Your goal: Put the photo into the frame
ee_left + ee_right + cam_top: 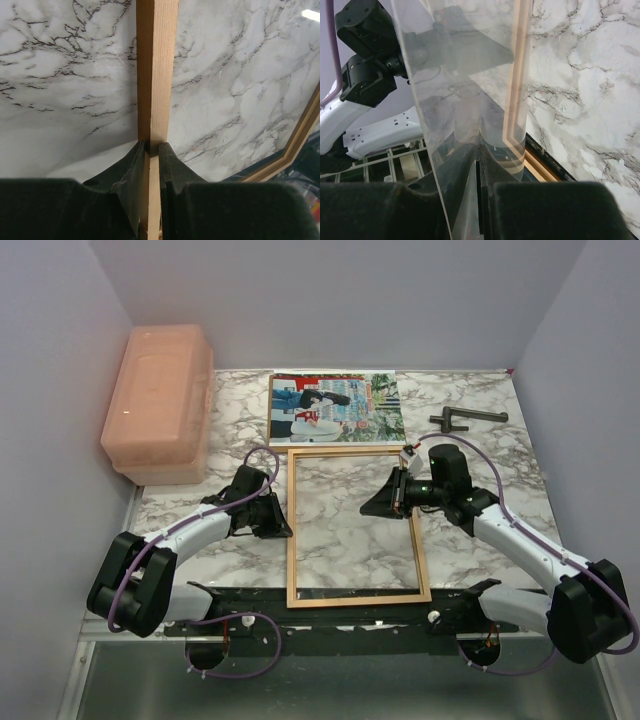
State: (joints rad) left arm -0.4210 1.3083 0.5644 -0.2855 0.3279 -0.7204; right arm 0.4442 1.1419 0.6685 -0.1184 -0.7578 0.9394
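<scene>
The photo (pixel 336 407) lies flat at the back of the marble table, just beyond the frame. The thin wooden frame (pixel 355 597) lies flat in the middle with marble showing through it. My left gripper (pixel 277 519) is on the frame's left rail. In the left wrist view that gripper (pixel 152 146) is shut on the rail of the frame (pixel 156 75). My right gripper (pixel 372 506) hovers over the frame's right half. In the right wrist view it (pixel 479 147) is shut on a clear pane (pixel 465 95) that stands tilted above the frame (pixel 543 168).
A pink plastic box (pixel 160 405) stands at the back left. A dark metal tool (pixel 466 419) lies at the back right. Grey walls close in both sides and the back. The left arm (pixel 365 55) shows through the pane.
</scene>
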